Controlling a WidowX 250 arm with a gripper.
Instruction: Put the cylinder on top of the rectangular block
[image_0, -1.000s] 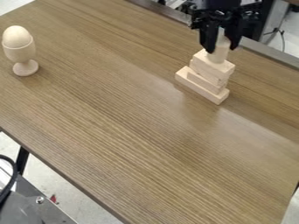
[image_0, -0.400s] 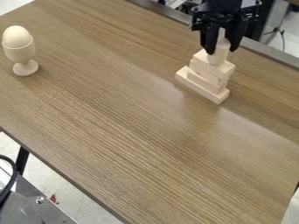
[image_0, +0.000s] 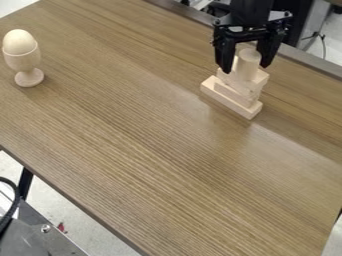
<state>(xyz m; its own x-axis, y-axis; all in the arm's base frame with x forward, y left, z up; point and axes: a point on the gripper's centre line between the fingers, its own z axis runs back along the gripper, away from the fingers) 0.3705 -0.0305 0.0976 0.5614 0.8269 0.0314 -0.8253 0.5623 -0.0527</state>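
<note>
Table (image_0: 133, 150), 1 o'clock | cylinder (image_0: 248, 59) is standing upright on rectangular block (image_0: 259, 81) | claw (image_0: 246, 69) is gaping wide around it, holding nothing | sideways brush during any withdrawal is risking a topple

The cylinder (image_0: 248, 63) stands on the stacked blocks (image_0: 235, 93), between the parted jaws of the gripper (image_0: 246, 68), apparently touching neither jaw.

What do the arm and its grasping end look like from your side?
The arm is black. It ends in a black two-fingered pincer, its fingers long and narrowing towards the tips, with angular linkage parts above them.
</note>
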